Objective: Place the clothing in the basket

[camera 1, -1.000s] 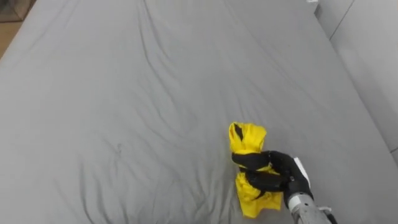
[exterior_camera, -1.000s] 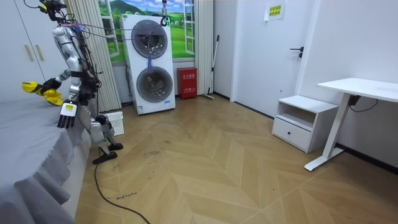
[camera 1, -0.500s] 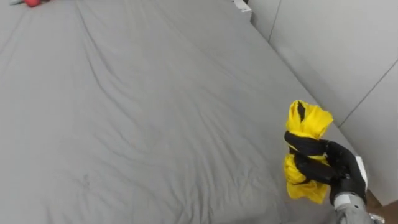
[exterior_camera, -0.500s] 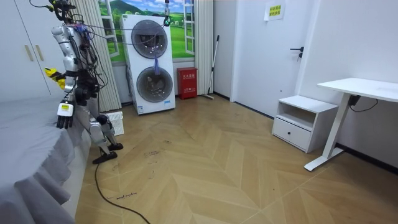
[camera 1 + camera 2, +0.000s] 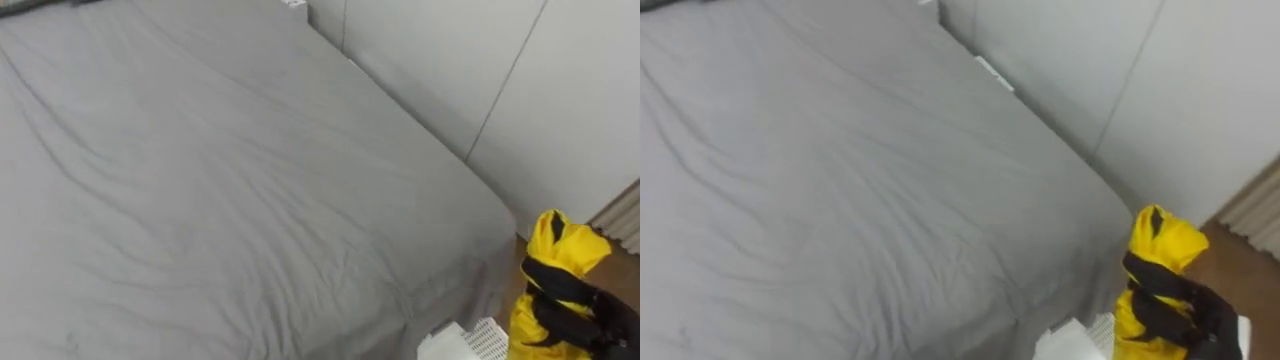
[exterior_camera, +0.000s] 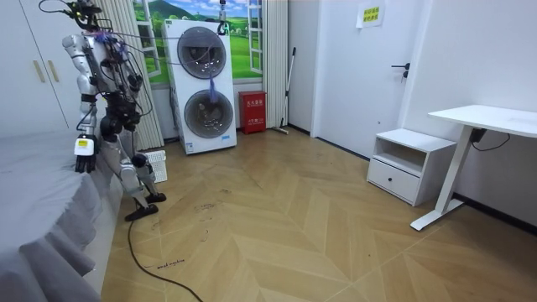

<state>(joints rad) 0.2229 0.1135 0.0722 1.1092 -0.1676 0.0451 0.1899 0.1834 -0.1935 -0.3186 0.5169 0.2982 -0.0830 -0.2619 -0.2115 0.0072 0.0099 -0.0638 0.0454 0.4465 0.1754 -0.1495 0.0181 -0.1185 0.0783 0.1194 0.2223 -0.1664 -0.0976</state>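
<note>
The right hand (image 5: 578, 306) was closed around a bunched yellow garment (image 5: 560, 248), dark fingers wrapped across its middle, with the cloth standing up above the grip and hanging below it. The garment was held clear of the grey bed (image 5: 200, 180), past the bed's near right corner and not touching the cover. A white slatted object at the lower edge, apparently the basket (image 5: 484, 338), lay just beside the garment on its left and lower than it. The garment was not inside it.

In the room view the robot stood upright at the corner of the bed, with the basket on the floor by its legs and stacked washing machines (image 6: 205, 84) beyond. The left hand (image 6: 81, 158) hung at its side beside the bed's edge; it was open.
</note>
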